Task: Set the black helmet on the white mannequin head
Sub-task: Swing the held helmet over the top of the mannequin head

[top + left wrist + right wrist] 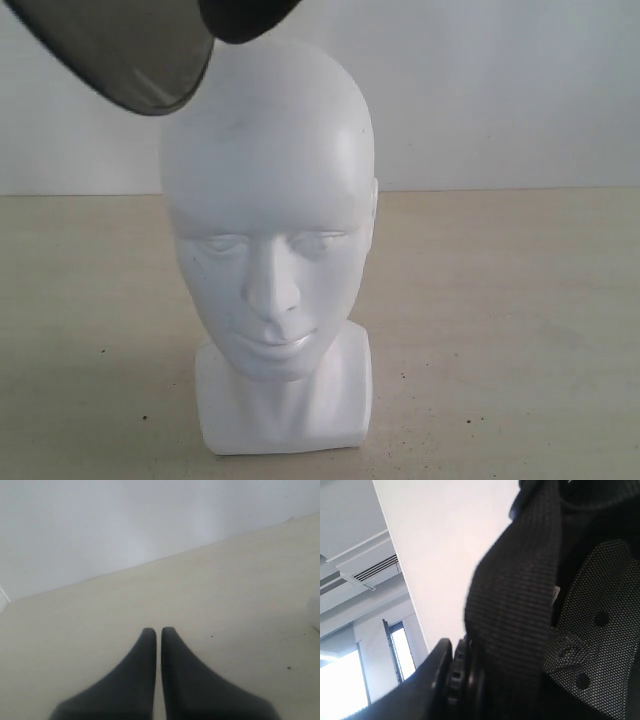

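**Exterior view:** the white mannequin head [270, 230] stands upright on the beige table [520, 330], facing me. The black helmet [245, 18] hangs at the upper left of its crown, with the smoky visor [125, 50] slanting out to the left. I cannot tell whether the shell touches the head.

**Left wrist view:** the left gripper [156, 631] hovers over the table, its jaws pressed together on nothing.

**Right wrist view:** the right gripper [457, 677] is clamped on the helmet's edge beside the webbing strap [515, 605], and the black mesh lining [600, 630] fills the right side
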`<action>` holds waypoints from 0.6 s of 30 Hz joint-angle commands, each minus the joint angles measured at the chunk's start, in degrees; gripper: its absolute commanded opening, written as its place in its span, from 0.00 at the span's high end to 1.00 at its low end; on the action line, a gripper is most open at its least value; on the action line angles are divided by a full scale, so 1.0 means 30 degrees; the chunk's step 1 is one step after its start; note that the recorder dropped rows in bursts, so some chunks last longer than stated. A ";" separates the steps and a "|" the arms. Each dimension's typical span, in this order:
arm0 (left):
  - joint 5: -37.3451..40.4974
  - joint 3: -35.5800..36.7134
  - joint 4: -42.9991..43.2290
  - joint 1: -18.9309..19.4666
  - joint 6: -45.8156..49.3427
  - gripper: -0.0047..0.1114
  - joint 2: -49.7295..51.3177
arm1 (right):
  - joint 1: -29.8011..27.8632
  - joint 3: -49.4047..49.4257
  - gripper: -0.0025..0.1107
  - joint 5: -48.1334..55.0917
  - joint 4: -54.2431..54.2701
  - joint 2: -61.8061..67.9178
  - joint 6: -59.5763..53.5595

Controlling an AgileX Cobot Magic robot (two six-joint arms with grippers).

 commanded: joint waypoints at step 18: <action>-1.2897 0.0073 -0.1700 -0.0115 -0.3229 0.92 -0.0079 | 0.0947 -0.0649 0.98 -0.1467 0.0909 0.1544 -0.0022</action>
